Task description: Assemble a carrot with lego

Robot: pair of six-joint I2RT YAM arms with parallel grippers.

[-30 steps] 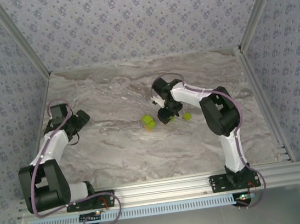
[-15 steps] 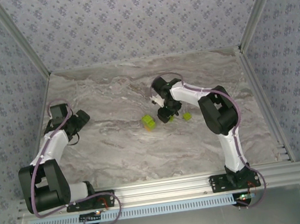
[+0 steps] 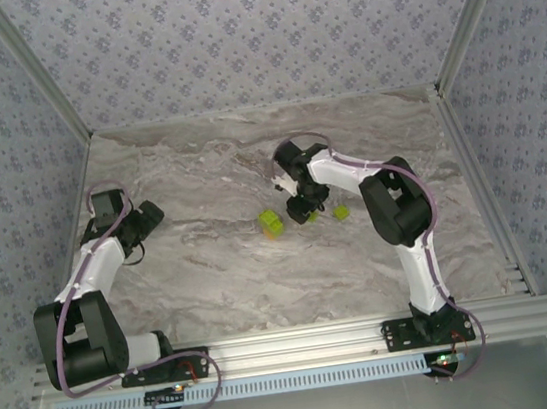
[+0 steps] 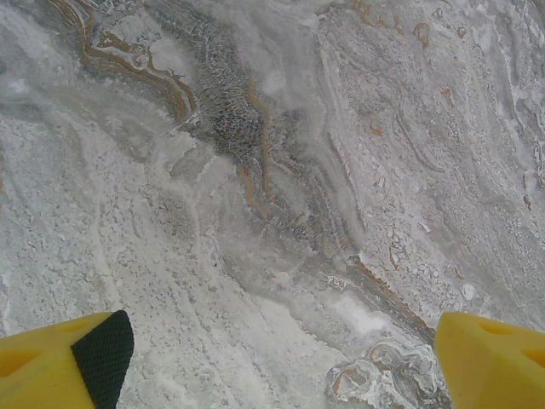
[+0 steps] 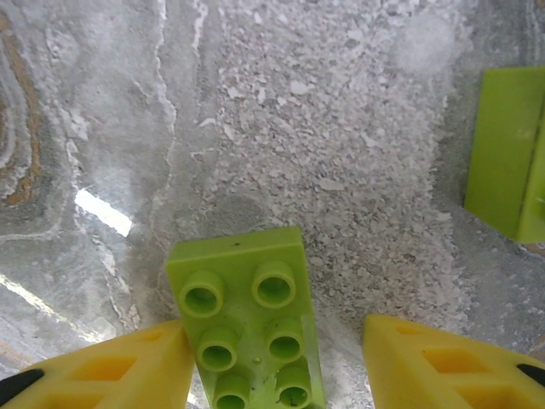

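The lego here is lime-green bricks on the marble table [image 3: 222,272]. One studded lime brick [image 5: 251,332] lies flat between the fingers of my right gripper [image 5: 277,358]. Its left finger [image 5: 128,366] touches the brick's side. The right finger [image 5: 443,366] stands off with a gap, so the jaws are open around the brick. A second lime brick [image 5: 507,162] lies to the right. From above, my right gripper [image 3: 301,211] is down at the table between a lime stack [image 3: 272,224] and a single lime brick [image 3: 340,213]. My left gripper [image 4: 285,358] is open over bare marble. The lime stack is the partly built carrot.
My left arm [image 3: 108,246] rests near the table's left edge, far from the bricks. Metal frame rails [image 3: 471,168] border the table on both sides, and a rail [image 3: 302,342] runs along the front.
My right gripper's jaws have narrowed around the lime brick, and the wrist has shifted slightly left. The left arm has not moved.
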